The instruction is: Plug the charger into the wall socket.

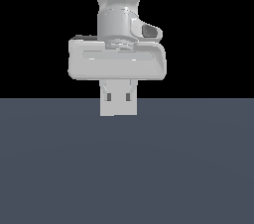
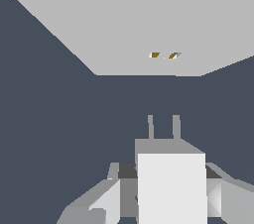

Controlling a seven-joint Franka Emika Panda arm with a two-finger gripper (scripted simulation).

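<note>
A: Although the exterior view showed mainly the gripper low over the dark floor, at the centre of that frame, how far along was the job?

B: Roughly midway, I judged. The charger was already off the floor and pinched between the fingers, which were pressed against its sides. It filled the lower centre of the wrist picture, with its two prongs sticking out ahead of it.

A: And the wall socket?

B: It was the big pale plate across the upper part of the wrist picture, with two small brownish slots right of centre. A band of dark floor lay between the prong tips and the plate, so they were apart, not touching.

A: So picking up was done; what remained?

B: Closing the gap, and the insertion itself. The prongs sat nearly under the slots in the picture, so the line-up looked close, though I couldn't tell whether it was exact.

A: Could the socket be seen from outside?

B: Yes, partly: its pale plate showed behind and below the gripper.
</note>
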